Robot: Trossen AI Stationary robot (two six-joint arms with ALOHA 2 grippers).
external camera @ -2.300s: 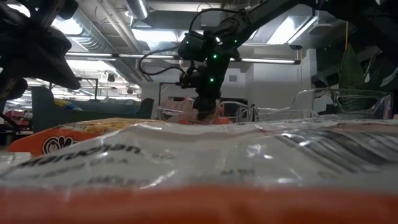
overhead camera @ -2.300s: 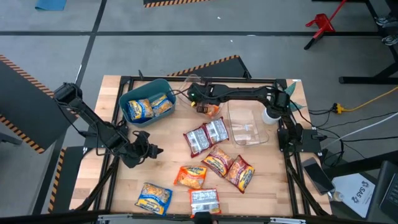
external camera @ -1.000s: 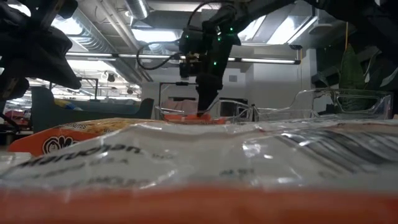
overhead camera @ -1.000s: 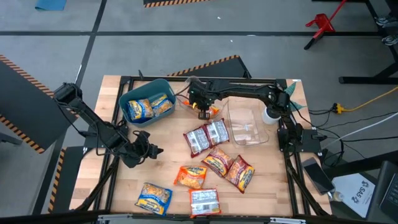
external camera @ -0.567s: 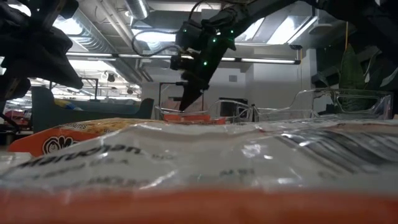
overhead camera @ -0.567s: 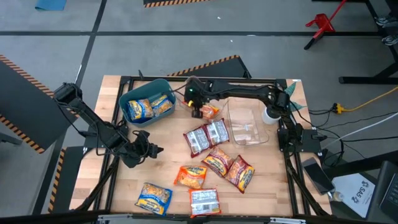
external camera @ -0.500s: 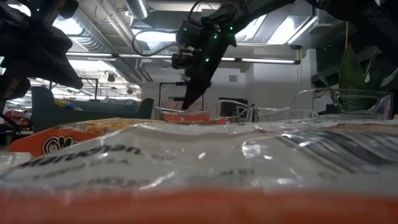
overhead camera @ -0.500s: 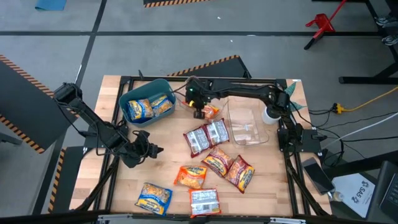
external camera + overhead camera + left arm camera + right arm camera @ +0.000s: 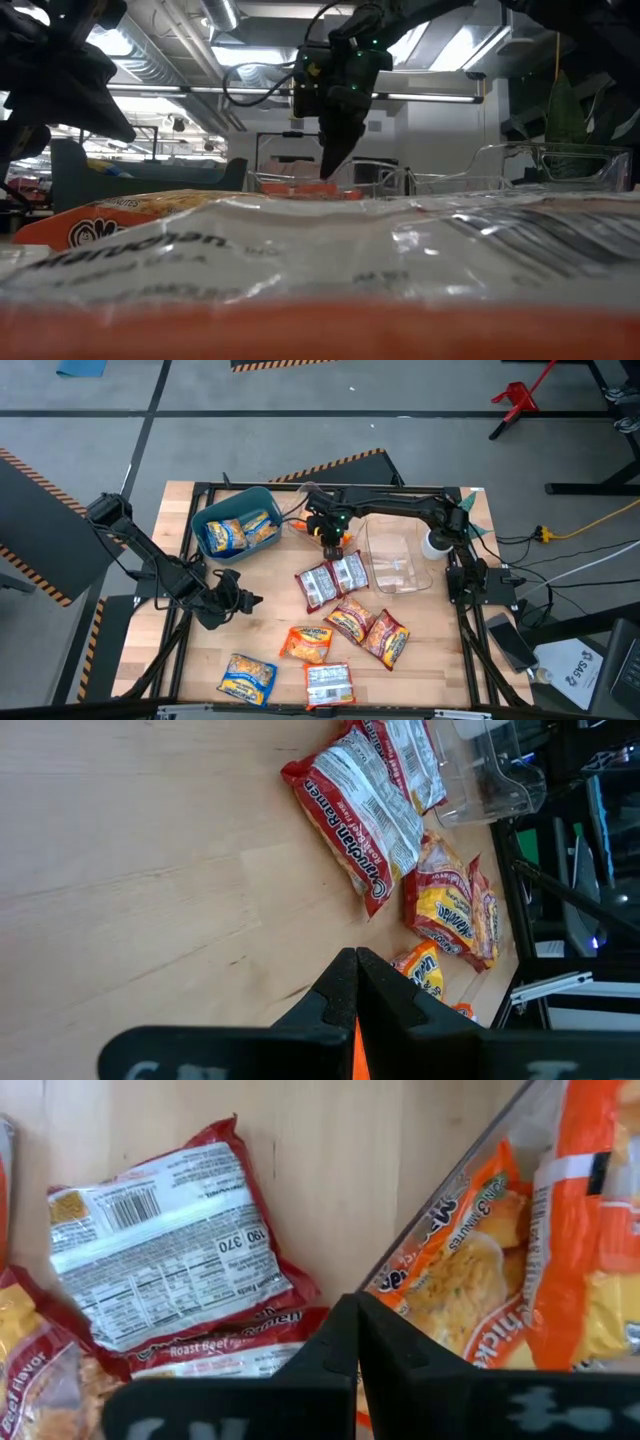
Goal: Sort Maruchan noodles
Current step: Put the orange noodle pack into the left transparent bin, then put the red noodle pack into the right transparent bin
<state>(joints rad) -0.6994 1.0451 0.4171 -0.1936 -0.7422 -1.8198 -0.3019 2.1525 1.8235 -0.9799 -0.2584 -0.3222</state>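
Observation:
Maruchan packets lie loose on the table: two red-white ones [image 9: 333,578], orange and red ones [image 9: 350,618] nearer the front, a blue-yellow one [image 9: 247,678] and a silvery one [image 9: 330,682]. Blue-yellow packets lie in the teal bin [image 9: 262,495]. Orange packets [image 9: 470,1280] lie in a clear container. My right gripper [image 9: 330,532] hangs shut above that container's edge, pointing down [image 9: 328,172], with the red-white packets [image 9: 170,1260] just beside it. My left gripper [image 9: 243,601] waits shut over bare wood at the table's left [image 9: 355,955].
A second, larger clear container [image 9: 398,560] stands right of the red-white packets, with a white cup-like object [image 9: 436,544] beyond it. A black frame [image 9: 200,490] rims the table. Bare wood lies between my left gripper and the packets.
My right gripper closed and swung a little toward the table's left with its fingers tipped that way, then came back toward the right and the front and stands nearly upright again above the front edge of the orange packets' container. The loose packets kept their places, but the orange ones in the clear container shifted and lie lower.

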